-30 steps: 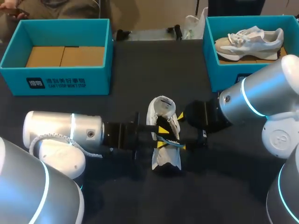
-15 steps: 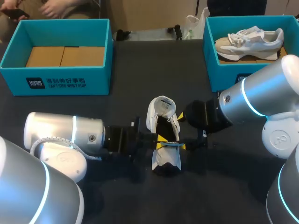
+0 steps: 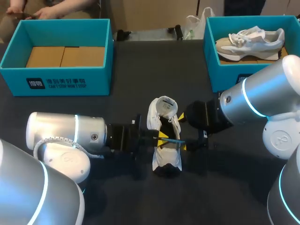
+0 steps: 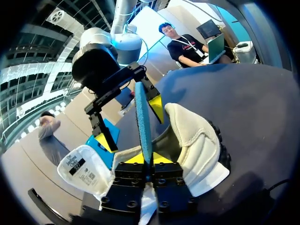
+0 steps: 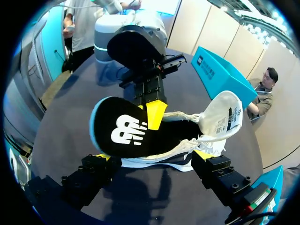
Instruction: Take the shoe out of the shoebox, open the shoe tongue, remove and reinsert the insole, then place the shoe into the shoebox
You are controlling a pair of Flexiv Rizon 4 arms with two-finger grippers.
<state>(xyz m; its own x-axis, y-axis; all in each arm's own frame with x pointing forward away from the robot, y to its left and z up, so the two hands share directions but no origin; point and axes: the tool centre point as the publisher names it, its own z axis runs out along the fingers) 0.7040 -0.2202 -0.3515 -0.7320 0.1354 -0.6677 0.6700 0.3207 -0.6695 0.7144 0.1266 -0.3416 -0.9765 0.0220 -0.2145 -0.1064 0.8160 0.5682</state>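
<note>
Nearest the robot, both arms lie low over the dark table (image 3: 140,65), the left arm entering from the left and the right arm from the right; they meet at mid-table on a white shoe (image 3: 165,159), which rests on the table surface between them; the left gripper (image 4: 147,158) has its yellow tips pressed together on the blue-edged rim of the insole (image 4: 143,117), pinching it; the insole, black on its upper face with a white mark, is held on edge at the shoe's opening, standing up from it; the shoe's labelled tongue is turned up at the far end, with the laces loose beside it; the right gripper (image 5: 152,157) is spread wide along the shoe's right flank, clamping nothing; whether its tips actually rest against the shoe cannot be settled from these angles; further back, at the far left of the table, stands a teal left shoebox (image 3: 56,79) showing only a brown cardboard floor; at the far right stands a second teal right shoebox (image 3: 211,65), well apart from the first, with a grey-and-white sneaker (image 3: 251,41) standing on its sole within it.
</note>
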